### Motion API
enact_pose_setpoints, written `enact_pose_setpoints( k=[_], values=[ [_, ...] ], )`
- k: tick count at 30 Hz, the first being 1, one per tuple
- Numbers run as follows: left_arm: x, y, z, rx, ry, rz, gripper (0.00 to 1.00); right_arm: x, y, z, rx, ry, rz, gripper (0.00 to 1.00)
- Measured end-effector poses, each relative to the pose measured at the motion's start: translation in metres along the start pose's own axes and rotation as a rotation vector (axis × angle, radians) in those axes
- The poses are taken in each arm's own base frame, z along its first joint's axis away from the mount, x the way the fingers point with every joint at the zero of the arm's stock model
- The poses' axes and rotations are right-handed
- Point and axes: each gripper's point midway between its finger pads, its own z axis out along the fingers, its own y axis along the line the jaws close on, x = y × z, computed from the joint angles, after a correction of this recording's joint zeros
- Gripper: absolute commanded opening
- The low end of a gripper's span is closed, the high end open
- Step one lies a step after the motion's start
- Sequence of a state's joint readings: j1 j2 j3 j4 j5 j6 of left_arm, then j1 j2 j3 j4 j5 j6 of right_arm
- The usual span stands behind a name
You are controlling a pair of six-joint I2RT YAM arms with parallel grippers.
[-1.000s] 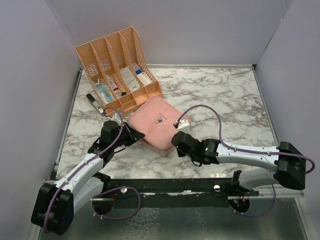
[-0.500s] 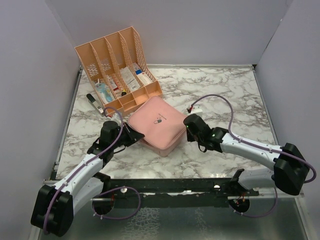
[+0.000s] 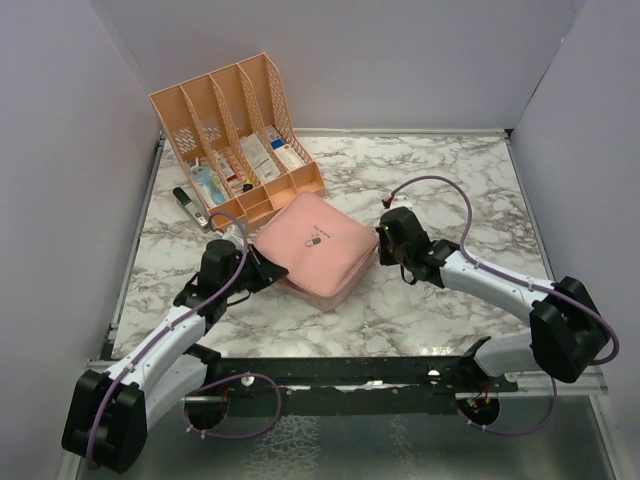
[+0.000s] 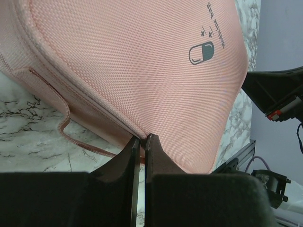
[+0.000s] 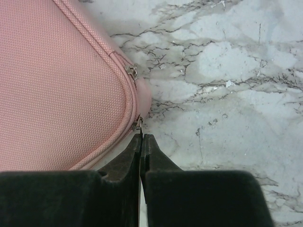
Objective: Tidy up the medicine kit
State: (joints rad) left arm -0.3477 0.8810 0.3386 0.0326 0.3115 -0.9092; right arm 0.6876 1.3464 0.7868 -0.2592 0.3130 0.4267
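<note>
The medicine kit [image 3: 312,247] is a flat pink zip case with a pill logo, lying closed on the marble table. My left gripper [image 3: 268,268] is shut on the case's left edge seam [image 4: 140,137], near its thin pink strap [image 4: 66,120]. My right gripper [image 3: 380,240] is at the case's right corner, shut on the metal zipper pull [image 5: 138,124]. A second zipper pull [image 5: 132,72] lies a little further along the zip. The case [image 5: 57,85] fills the left of the right wrist view.
A peach slotted desk organizer [image 3: 236,135] with medicine boxes stands at the back left. A black stapler-like object [image 3: 189,208] lies on the table left of it. Grey walls enclose the table on three sides.
My right gripper has swept from the case's near right edge round to its far right corner, moving along the zip. The left gripper has stayed in place on the left edge.
</note>
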Motion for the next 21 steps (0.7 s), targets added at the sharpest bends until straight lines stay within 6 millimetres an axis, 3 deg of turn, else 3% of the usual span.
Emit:
enact_pose_setpoints(
  k=[12,14,15,18,21],
  values=[
    [0.003,-0.003,-0.002,-0.008,0.06,0.059,0.0,-0.024,0.005,0.02,-0.044,0.024,0.019,0.01],
    [0.003,-0.003,-0.002,-0.008,0.064,0.064,0.0,-0.025,0.005,0.02,-0.044,0.032,0.017,0.09],
    [0.003,-0.003,-0.003,-0.009,0.067,0.065,0.02,-0.026,0.005,0.02,-0.045,0.038,0.018,0.14],
    [0.003,-0.003,-0.003,-0.013,0.075,0.069,0.21,-0.033,0.003,0.019,-0.042,0.041,0.026,0.34],
    [0.001,-0.005,-0.004,-0.016,0.08,0.084,0.43,-0.046,0.001,0.014,-0.037,0.019,0.057,0.45]
  ],
)
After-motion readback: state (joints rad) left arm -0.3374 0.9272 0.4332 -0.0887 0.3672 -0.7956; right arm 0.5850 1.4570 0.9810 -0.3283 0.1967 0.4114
